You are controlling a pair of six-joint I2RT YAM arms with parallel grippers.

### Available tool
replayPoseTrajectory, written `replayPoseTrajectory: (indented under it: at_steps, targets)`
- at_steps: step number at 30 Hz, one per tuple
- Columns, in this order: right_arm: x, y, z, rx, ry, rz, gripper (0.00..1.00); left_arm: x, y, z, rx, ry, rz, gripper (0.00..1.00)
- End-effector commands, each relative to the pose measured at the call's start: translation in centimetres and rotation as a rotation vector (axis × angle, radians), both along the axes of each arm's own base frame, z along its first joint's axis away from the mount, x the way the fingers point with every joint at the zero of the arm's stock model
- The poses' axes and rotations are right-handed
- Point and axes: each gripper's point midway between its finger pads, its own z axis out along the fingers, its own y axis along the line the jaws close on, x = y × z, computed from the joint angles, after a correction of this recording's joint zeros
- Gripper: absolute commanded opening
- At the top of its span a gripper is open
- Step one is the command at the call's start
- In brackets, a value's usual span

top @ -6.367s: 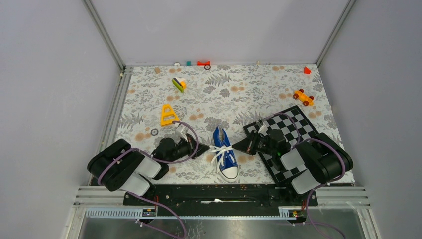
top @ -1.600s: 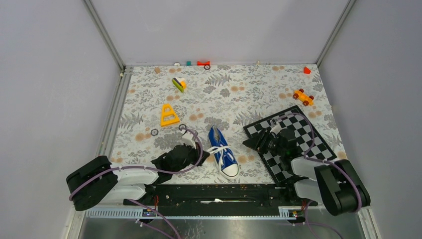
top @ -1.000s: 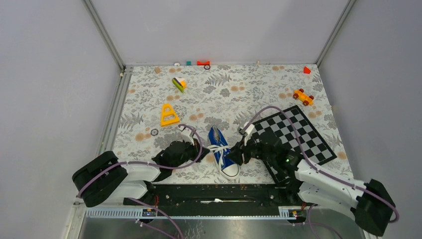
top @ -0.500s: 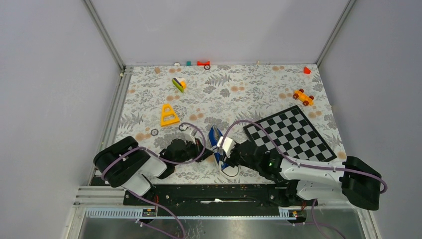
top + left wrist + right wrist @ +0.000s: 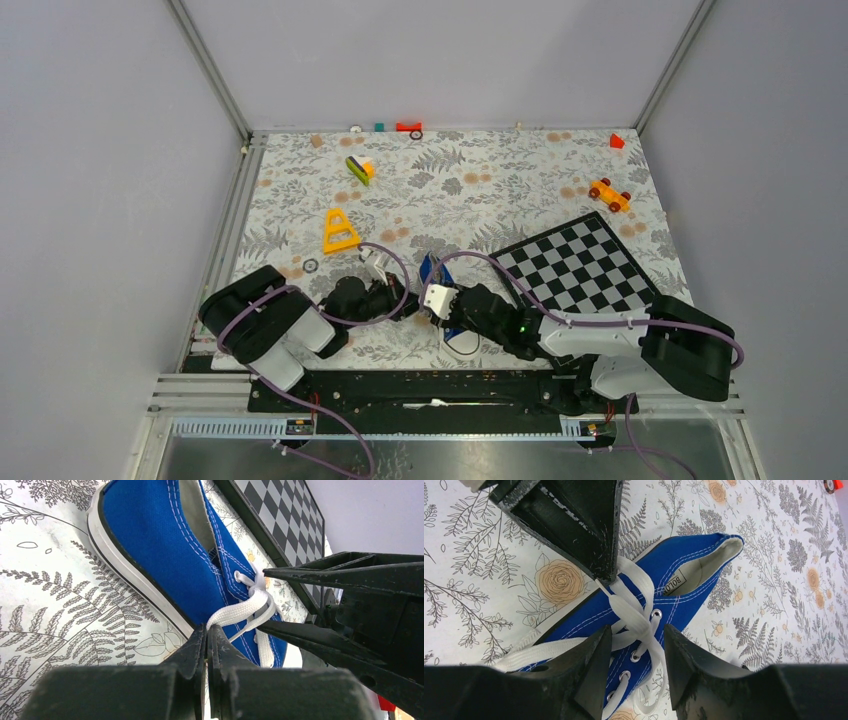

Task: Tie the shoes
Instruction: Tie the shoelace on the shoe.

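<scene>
The left gripper (image 5: 206, 631), black fingers pinched shut on a loop of flat white lace (image 5: 240, 611), sits beside a small blue canvas sneaker with white rubber sole (image 5: 150, 535), which lies near the front edge of the floral-print table (image 5: 300, 200). The right gripper (image 5: 636, 630) hangs over the eyelets, fingers half apart astride the lace crossing, beside a black-and-white checkered mat (image 5: 590, 270).
</scene>
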Motion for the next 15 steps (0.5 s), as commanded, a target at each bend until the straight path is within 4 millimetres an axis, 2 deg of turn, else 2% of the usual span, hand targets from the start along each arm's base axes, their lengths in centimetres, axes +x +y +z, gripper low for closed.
replayPoseTrajectory:
  at_steps: [1, 5, 15]
  targets:
    - [0.92, 1.96, 2.84, 0.075, -0.071, 0.008, 0.46, -0.09, -0.29, 1.57, -0.069, -0.047, -0.031, 0.00]
    - [1.00, 2.27, 2.82, 0.075, -0.070, 0.011, 0.34, -0.15, -0.52, 1.62, -0.085, -0.041, -0.045, 0.00]
    - [0.88, 2.66, 2.82, 0.080, -0.053, 0.016, 0.11, -0.15, -0.82, 1.72, -0.105, -0.031, -0.058, 0.00]
